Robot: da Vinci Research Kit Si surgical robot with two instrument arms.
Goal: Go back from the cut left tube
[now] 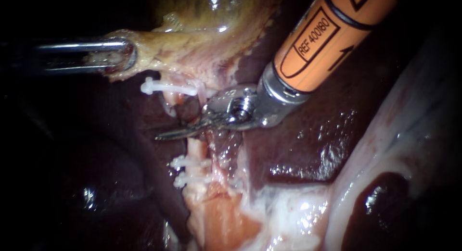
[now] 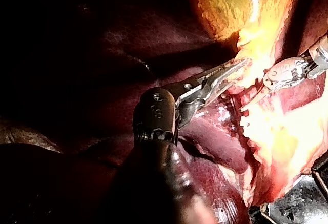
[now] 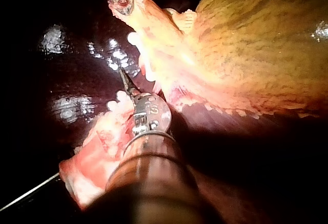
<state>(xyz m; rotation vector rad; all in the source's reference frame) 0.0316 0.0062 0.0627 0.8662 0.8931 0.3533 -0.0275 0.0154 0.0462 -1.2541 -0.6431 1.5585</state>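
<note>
Right tool [image 1: 175, 132] clenched on nothing, thin pointed blades lying together; reaching in from the upper right on an orange shaft, metal wrist just behind the blades; blades laid across the gap in the cut left tube [image 1: 195, 149], tips past it over the dark liver [image 1: 308, 150]; lower stump of that tube just under the blades, pale pink, whether touching them not clear; two white clips [image 1: 190, 163] across that stump, close together, one below the other; upper end of the tube just above the blades, carrying a single white clip [image 1: 168, 87] near the pale neck of the gallbladder [image 1: 207, 15]; another pinkish strand beside the lower stump, on the side of the right tool, too blurred to name; left tool [image 1: 120, 56] coming in from the left, grasping the pale yellow edge of the gallbladder neck, both jaws pressed on that tissue in the left wrist view; well apart from the right tool, with the upper clip between the two; seen from the right wrist, clipped stump just beside the right tool's wrist, broad yellow-green gallbladder ahead of it, left tool farther ahead on the tissue edge; glistening pale tissue [image 1: 288, 217] beyond the stump, against the liver.
</note>
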